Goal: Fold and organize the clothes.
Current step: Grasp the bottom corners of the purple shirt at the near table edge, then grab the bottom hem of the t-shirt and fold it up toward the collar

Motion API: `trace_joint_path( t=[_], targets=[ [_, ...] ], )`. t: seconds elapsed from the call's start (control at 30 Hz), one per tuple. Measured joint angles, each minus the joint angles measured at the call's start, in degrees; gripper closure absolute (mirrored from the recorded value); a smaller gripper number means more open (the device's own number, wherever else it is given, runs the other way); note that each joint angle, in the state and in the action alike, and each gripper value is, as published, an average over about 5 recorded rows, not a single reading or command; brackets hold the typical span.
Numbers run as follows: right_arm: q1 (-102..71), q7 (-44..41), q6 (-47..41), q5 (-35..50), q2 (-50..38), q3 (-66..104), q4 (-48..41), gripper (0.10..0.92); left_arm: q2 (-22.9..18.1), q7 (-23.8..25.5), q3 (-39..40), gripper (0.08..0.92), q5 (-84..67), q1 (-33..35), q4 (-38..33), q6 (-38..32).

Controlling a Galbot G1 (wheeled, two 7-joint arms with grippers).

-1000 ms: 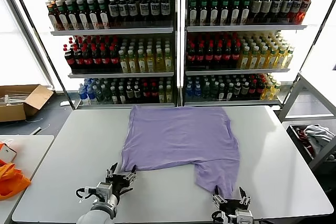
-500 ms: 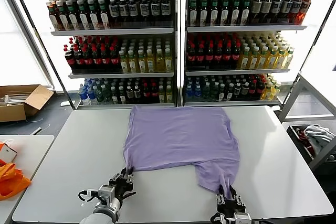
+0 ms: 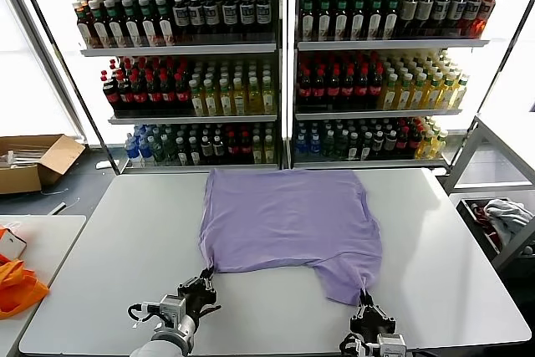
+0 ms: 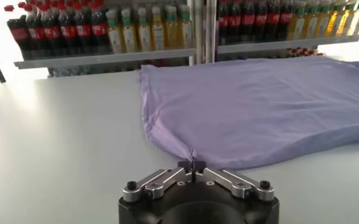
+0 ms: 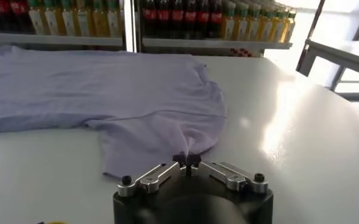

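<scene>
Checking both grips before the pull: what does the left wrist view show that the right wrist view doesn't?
Left wrist only: the left gripper shut on the shirt's near left corner. Right wrist only: the right gripper shut on the near right flap, and a metal frame beyond the table. Both: the lavender shirt lying flat and drink shelves behind.

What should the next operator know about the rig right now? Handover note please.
Left hand: shut on the T-shirt's near left corner.
Right hand: shut on the near right edge, where cloth hangs toward the robot.
T-shirt lies folded in half on the white table, plain side up.
Done: both near edges gripped.
Left: the remaining folds, then putting it away. The first lengthwise fold is done.
</scene>
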Motion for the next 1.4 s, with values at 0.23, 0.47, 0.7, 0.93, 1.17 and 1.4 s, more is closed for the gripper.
trace_joint_path(
  t=[0.23,0.47,0.7,0.93,1.17,1.4],
  targets=[
    [2.8,-1.4,0.8,-1.1,0.5,0.8,0.1,0.908,-0.2,0.0,-0.2,0.913,-0.2,-1.1,0.0,-2.7],
    [7.1,-2.1,0.9,-1.8,0.6,1.3,-1.1,0.908,-0.1,-0.3,0.1,0.913,-0.8,-3.2,1.3,-5.4],
    [13.3,-2.3,0.7,-1.9,0.2,1.5,-3.5,0.908,0.5,-0.9,0.0,0.914,-1.6,-6.9,3.5,-6.7],
    [19.8,-2.9,0.7,-1.3,-0.7,1.0,-7.9,0.908,1.5,-1.3,0.7,0.914,-3.0,-11.5,6.2,-7.0],
    [26.0,-3.1,0.2,0.1,-1.5,0.3,-13.7,0.908,2.8,-1.6,2.0,0.914,-4.3,-16.8,10.8,-7.0],
    [31.7,-3.4,-1.5,1.2,-1.5,-0.7,-19.4,0.908,3.2,-1.6,3.6,0.914,-5.3,-22.2,16.6,-6.7]
  ],
)
